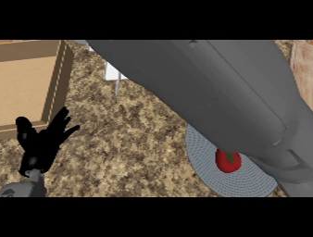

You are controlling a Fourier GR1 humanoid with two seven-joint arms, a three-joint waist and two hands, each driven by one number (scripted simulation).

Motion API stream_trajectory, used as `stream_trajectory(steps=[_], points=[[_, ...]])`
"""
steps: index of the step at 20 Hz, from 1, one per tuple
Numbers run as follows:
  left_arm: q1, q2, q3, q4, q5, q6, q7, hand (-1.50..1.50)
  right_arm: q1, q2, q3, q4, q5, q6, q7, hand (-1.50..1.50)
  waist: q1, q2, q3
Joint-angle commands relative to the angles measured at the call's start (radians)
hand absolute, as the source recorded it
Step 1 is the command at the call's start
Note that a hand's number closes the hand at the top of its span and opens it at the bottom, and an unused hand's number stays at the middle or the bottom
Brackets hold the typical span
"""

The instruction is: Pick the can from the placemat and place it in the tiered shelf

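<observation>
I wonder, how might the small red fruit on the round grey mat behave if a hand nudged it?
The red fruit looks rounded and glossy, so it would probably roll and may feel slippery. The grey mat looks ribbed, which might slow it.

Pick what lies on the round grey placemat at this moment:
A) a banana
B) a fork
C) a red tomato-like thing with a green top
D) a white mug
C: a red tomato-like thing sits on the placemat, partly hidden by the big grey forearm above it.
</observation>
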Motion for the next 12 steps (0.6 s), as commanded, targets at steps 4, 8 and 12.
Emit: stream_trajectory(steps=[4, 8, 12], points=[[0.003, -0.015, -0.012, 0.026, -0.02, 0.006, 0.008, 0.0, -0.037, -0.012, -0.076, 0.211, -0.028, 0.05, -0.165, 1.5, 0.005, 0.008, -0.005], [-0.02, -0.039, -0.027, 0.026, -0.028, 0.024, 0.038, 0.0, -0.067, -0.031, -0.092, 0.316, -0.022, 0.087, -0.251, 1.5, 0.01, 0.011, -0.005], [-0.077, -0.034, -0.002, 0.079, -0.022, 0.014, 0.015, 0.0, -0.017, 0.001, -0.091, 0.399, 0.015, 0.003, -0.341, 1.5, 0.003, 0.013, -0.006]])
